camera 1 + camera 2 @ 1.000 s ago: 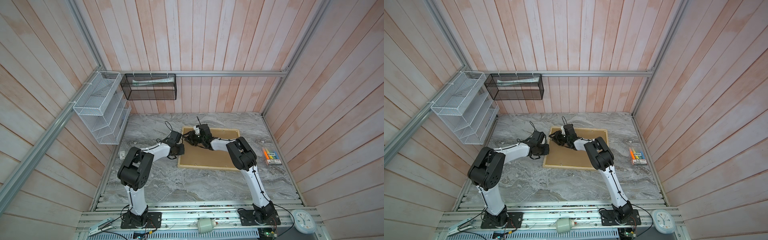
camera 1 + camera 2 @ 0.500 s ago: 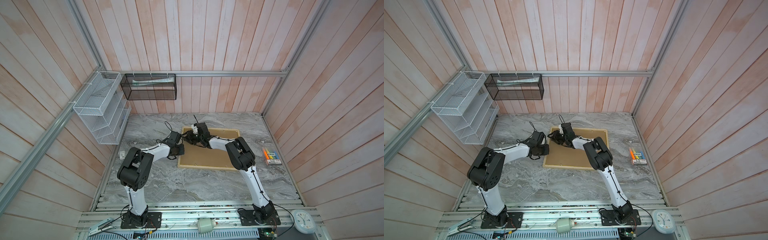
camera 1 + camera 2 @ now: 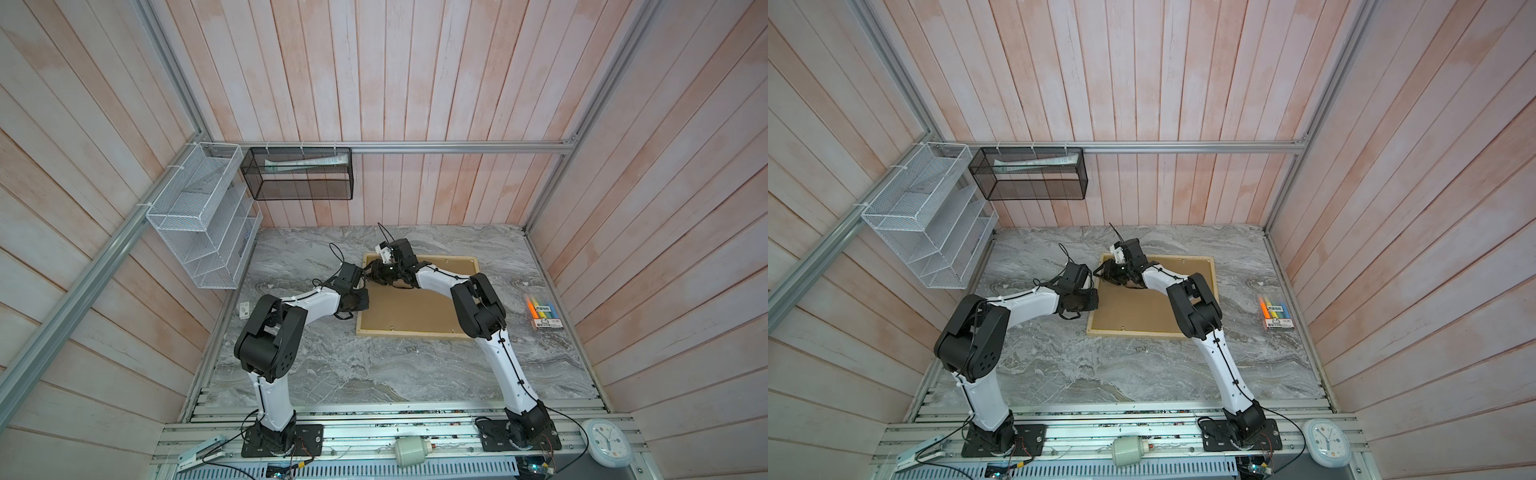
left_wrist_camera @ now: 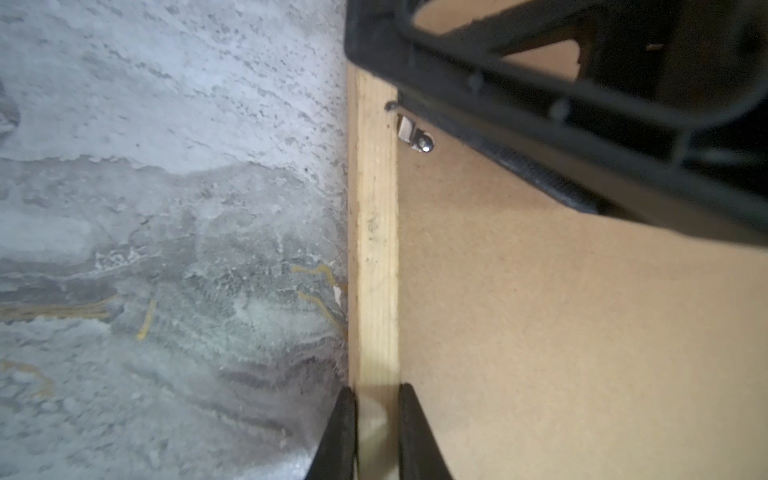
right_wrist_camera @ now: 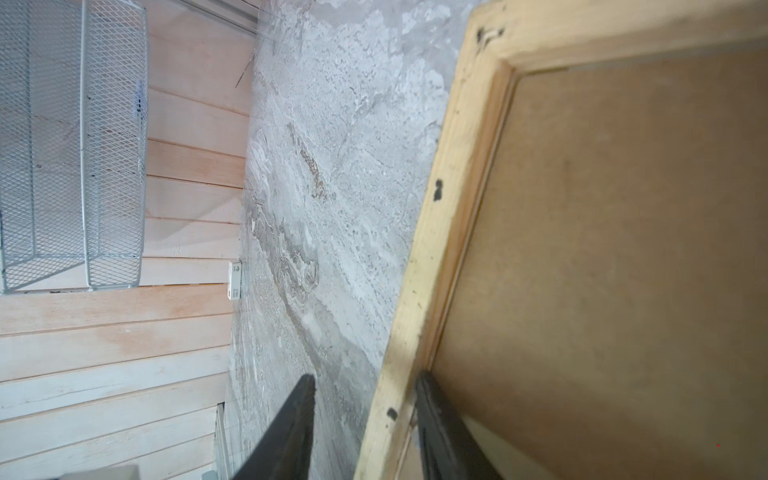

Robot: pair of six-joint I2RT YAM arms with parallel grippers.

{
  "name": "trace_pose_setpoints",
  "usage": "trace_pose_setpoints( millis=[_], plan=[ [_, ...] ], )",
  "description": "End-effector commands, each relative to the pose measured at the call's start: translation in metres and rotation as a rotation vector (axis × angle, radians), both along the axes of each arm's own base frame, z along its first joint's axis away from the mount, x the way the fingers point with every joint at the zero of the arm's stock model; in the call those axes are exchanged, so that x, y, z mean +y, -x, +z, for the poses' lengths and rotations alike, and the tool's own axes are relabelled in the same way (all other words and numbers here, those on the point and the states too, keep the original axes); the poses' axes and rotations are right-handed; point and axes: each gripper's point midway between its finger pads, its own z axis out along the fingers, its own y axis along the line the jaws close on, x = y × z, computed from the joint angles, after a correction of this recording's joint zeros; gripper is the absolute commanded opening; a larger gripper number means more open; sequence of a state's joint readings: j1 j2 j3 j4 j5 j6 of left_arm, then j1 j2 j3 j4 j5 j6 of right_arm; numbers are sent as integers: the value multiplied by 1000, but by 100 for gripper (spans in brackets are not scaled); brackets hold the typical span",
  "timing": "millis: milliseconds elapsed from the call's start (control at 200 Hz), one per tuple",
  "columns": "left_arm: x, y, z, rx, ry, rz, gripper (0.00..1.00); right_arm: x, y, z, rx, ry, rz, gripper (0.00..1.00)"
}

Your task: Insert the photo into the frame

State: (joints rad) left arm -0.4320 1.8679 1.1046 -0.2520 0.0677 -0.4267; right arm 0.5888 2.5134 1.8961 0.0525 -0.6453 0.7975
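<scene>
Pale wood rails edge the frame (image 3: 409, 333), which lies back-up on the grey marble table (image 3: 374, 374), a little right of centre in both top views, with its brown board (image 3: 411, 307) facing up. We see the left claw (image 4: 376, 399) on the frame's left rail, roughly midway along it. It is narrow and gripping: its fingers (image 4: 340, 432) press on the two sides of the rail, one on the table side and one on the board side. A small metal clip (image 4: 415, 137) sits on the board just beside that rail, further along it. The right claw (image 5: 365, 377) reaches across to the same left rail near the frame's upper left corner and straddles it with a wider gap. One of its fingers (image 5: 436, 415) touches the rail's inner edge over the board, while the other hangs over the table, apart from the outer edge, so we read it as holding nothing. A white wire rack (image 3: 199, 232) and a black mesh basket (image 3: 299, 174) hang on the walls at upper left, and a pack of markers (image 3: 542, 313) lies at the table's right edge, well apart from the frame.
</scene>
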Motion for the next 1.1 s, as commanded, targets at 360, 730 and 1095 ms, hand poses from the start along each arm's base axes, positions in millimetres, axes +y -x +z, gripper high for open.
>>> trace_pose_setpoints(
  millis=[360,730,1095],
  plan=[
    [-23,33,-24,146,72,-76,10,-2,57,-73,201,88,124,42],
    [-23,32,-23,145,71,-78,10,-2,59,-66,206,44,122,41],
    [-11,29,-28,138,61,-27,9,-46,13,-11,38,6,31,47]
  ],
)
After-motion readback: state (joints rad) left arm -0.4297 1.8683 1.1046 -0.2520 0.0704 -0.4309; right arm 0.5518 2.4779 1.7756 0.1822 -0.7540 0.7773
